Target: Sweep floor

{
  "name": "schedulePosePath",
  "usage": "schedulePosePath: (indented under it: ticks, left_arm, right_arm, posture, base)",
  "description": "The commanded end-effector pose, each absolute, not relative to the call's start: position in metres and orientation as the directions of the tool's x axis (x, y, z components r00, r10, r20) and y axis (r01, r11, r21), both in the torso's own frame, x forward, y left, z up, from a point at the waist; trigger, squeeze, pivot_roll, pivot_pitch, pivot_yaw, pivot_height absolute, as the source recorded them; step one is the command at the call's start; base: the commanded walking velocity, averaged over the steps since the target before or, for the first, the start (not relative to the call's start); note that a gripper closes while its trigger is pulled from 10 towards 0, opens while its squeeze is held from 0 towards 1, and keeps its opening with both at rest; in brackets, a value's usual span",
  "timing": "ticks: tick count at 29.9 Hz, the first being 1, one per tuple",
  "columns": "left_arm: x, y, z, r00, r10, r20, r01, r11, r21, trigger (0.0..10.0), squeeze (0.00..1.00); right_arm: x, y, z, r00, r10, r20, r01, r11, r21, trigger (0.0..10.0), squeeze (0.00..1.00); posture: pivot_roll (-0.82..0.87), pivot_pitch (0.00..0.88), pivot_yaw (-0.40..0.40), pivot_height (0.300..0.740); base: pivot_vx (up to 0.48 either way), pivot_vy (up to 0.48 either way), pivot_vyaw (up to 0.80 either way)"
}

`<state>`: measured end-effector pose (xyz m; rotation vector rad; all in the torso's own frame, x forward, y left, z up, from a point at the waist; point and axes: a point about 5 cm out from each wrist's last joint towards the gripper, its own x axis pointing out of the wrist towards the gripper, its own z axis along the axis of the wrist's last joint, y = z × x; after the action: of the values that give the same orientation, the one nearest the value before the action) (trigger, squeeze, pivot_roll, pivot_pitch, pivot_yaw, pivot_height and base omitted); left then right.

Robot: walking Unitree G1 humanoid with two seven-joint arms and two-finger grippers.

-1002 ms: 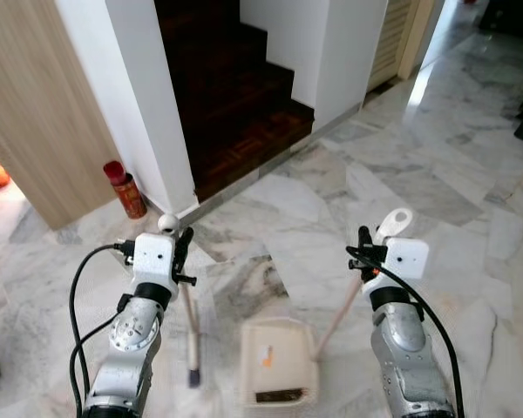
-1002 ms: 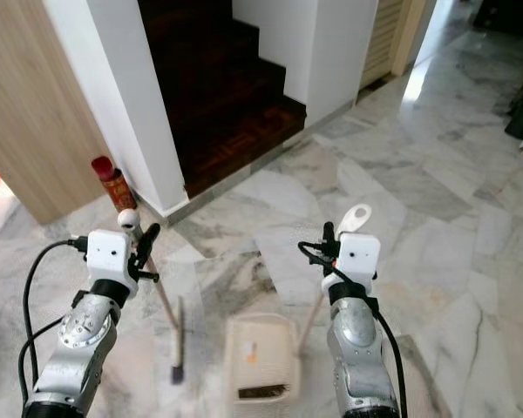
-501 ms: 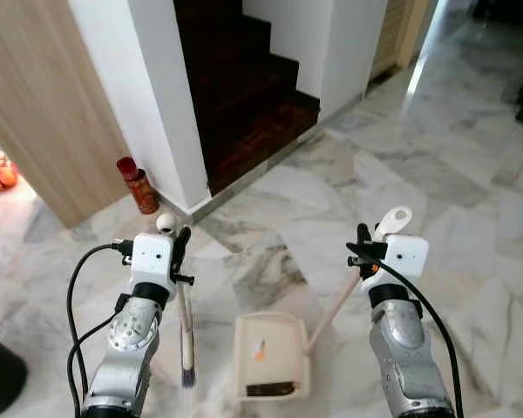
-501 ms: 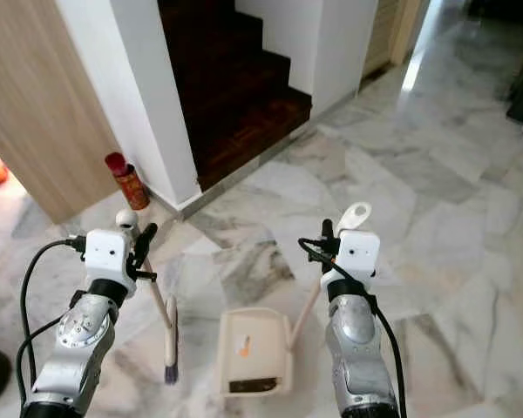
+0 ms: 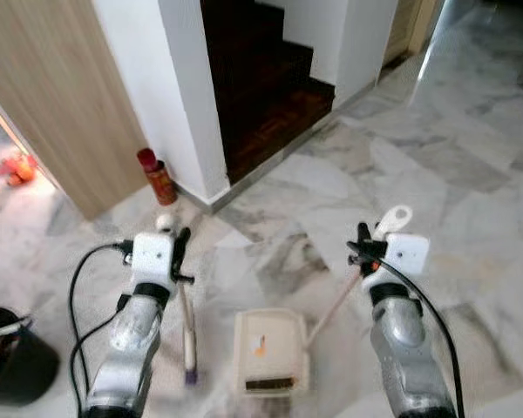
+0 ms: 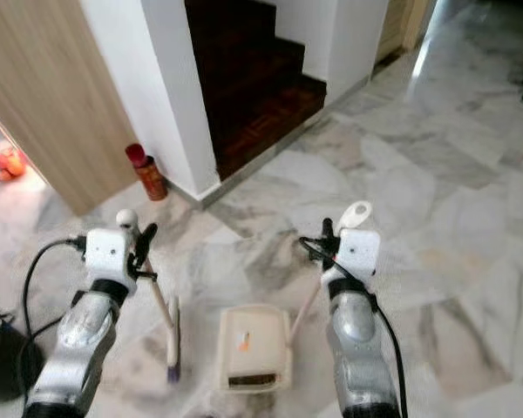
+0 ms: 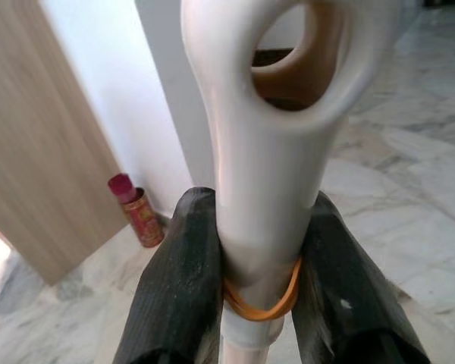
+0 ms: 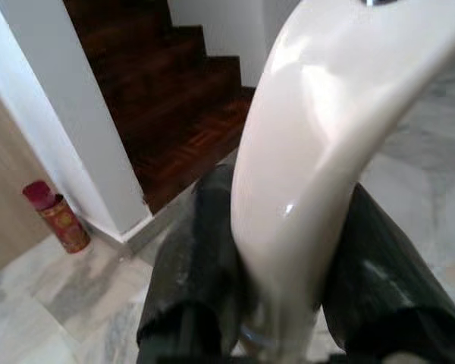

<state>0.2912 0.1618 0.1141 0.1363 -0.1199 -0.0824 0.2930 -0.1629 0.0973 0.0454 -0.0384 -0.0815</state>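
Left hand (image 5: 182, 252) clamped tight on the broom (image 5: 189, 335) handle, bristles down on the marble floor (image 5: 471, 209); right hand (image 5: 364, 251) gripping the dustpan (image 5: 266, 351) handle, pan flat just beside the broom.

Broom and dustpan held upright over the marble floor

The broom (image 5: 187, 326) has a cream handle with a loop at the top and a thin head with purple bristles at its near end; it hangs on the left, its handle leaning slightly, clamped between the left gripper (image 5: 181, 252) fingers. The dustpan (image 5: 266, 350) is cream, rectangular, with a small orange mark inside and a dark strip at its near edge; it sits low by the floor, right of the broom. Its long handle rises to the right, ending in a loop, pinched by the right gripper (image 5: 363, 251).
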Motion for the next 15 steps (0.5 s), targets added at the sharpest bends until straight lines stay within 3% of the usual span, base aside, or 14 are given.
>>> schedulePosePath:
  ticks: [1, 15]
  left_arm:
    - [0.2913, 0.1656, 0.1247, 0.984, -0.087, 0.158, 0.062, 0.986, 0.157, 10.0, 0.0]
    - [0.2911, 0.1651, 0.1243, 0.983, -0.093, 0.156, 0.067, 0.984, 0.162, 10.0, 0.0]
  right_arm:
    - [0.2963, -0.1599, 0.1088, 0.994, -0.073, 0.086, 0.069, 0.997, 0.042, 10.0, 0.0]
    - [0.2962, -0.1577, 0.1088, 0.994, -0.062, 0.086, 0.059, 0.998, 0.036, 10.0, 0.0]
  posture:
    - [0.08, 0.083, 0.045, 0.74]
    - [0.09, 0.082, 0.046, 0.74]
  base:
    - [0.0, 0.326, 0.0]
    - [0.0, 0.329, 0.0]
